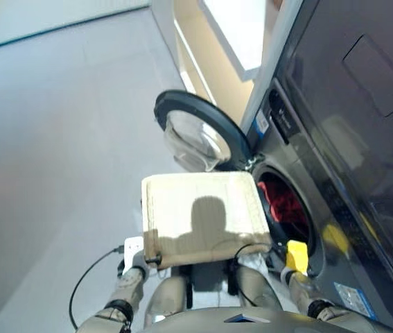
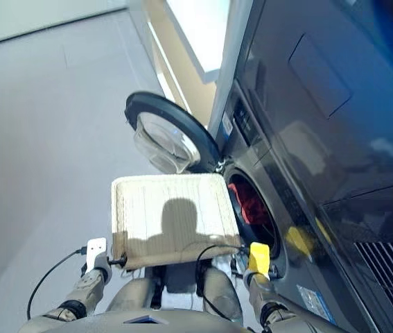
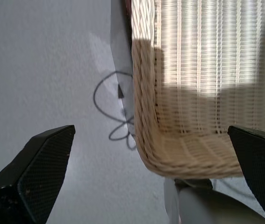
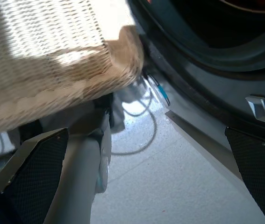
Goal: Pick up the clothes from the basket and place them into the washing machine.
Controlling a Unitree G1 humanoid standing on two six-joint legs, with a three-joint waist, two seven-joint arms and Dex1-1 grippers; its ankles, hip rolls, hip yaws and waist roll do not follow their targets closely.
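Note:
The cream woven basket (image 1: 203, 215) sits in front of me, and only bare weave shows inside it. To its right is the dark grey washing machine (image 1: 300, 166), its round glass door (image 1: 196, 132) swung open beyond the basket. Red-orange clothes (image 1: 284, 205) lie inside the drum mouth. My left gripper (image 1: 137, 258) hangs open at the basket's near left corner (image 3: 146, 116), holding nothing. By the near right corner (image 4: 123, 51), my right gripper (image 1: 290, 267) is open and empty, low in front of the washer's lower front (image 4: 207, 79).
A black-fronted appliance (image 1: 362, 104) fills the right side above the washer. A thin black cable (image 1: 89, 277) loops over the grey floor near my left arm. A white and cream cabinet (image 1: 217, 55) stands beyond the open door. A grey stand (image 4: 85, 163) shows under the basket.

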